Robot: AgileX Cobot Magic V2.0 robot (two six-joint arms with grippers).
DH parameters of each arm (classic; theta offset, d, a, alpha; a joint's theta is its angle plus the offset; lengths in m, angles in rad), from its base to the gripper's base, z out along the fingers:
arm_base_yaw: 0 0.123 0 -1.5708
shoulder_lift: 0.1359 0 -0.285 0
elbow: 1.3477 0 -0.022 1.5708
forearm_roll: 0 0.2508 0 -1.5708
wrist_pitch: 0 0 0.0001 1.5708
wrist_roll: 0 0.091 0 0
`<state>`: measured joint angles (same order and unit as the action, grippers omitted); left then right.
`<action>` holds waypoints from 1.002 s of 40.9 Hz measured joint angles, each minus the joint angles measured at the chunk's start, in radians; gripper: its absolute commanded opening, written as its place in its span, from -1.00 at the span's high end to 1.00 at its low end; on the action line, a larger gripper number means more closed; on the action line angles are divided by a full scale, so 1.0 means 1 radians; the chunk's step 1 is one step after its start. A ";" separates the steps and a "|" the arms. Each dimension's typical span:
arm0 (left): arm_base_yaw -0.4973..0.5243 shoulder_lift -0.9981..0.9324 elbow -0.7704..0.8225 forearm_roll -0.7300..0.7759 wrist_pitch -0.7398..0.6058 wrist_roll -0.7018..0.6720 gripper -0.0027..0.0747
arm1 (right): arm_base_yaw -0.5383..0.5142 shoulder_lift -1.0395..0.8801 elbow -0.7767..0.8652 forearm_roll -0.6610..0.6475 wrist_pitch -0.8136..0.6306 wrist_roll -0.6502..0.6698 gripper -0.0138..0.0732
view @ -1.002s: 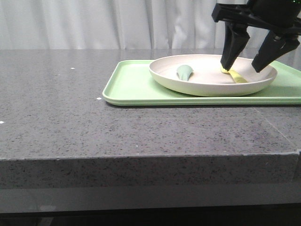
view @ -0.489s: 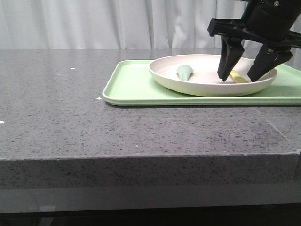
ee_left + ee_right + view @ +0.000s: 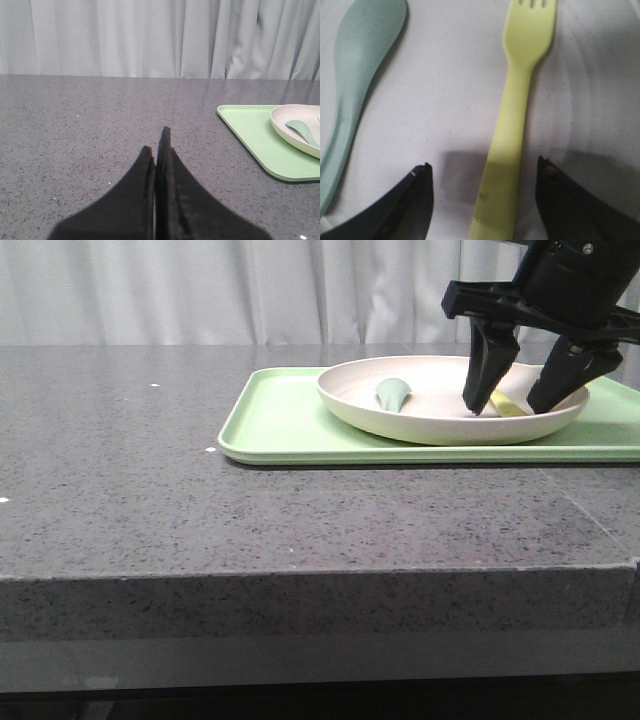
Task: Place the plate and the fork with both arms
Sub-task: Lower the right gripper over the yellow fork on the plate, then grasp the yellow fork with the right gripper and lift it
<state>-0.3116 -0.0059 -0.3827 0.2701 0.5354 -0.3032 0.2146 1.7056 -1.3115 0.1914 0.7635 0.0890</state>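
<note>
The cream plate [image 3: 440,425] sits on the light green tray [image 3: 285,420] at the right of the table. The pale-yellow fork [image 3: 508,405] lies in the plate, and shows close up in the right wrist view [image 3: 517,115]. My right gripper [image 3: 505,408] is open and lowered into the plate, its fingers on either side of the fork's handle without touching it [image 3: 484,167]. My left gripper [image 3: 156,145] is shut and empty, well above bare table left of the tray; it is out of the front view.
A sage-green spoon [image 3: 393,392] lies in the plate's left part, also in the right wrist view [image 3: 357,70] and the left wrist view [image 3: 302,131]. The grey stone table [image 3: 150,460] has its front edge near. A white curtain hangs behind.
My right gripper has come down from above the plate until its open fingers straddle the fork; over the last half second it has barely moved. Plate, fork and spoon have stayed put.
</note>
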 measured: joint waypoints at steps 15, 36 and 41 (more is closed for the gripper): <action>0.000 0.000 0.000 0.000 0.000 0.000 0.98 | 0.001 0.009 -0.006 0.000 0.008 -0.002 -0.25; 0.000 0.000 0.000 0.000 0.000 0.000 0.98 | 0.001 0.014 -0.006 -0.002 0.018 0.000 0.42; 0.000 0.000 0.000 0.000 0.000 0.000 0.98 | 0.001 0.014 -0.006 -0.002 0.018 0.000 0.42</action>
<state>-0.3116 -0.0059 -0.3827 0.2701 0.5354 -0.3032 0.2153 1.7193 -1.3173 0.1895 0.7814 0.0895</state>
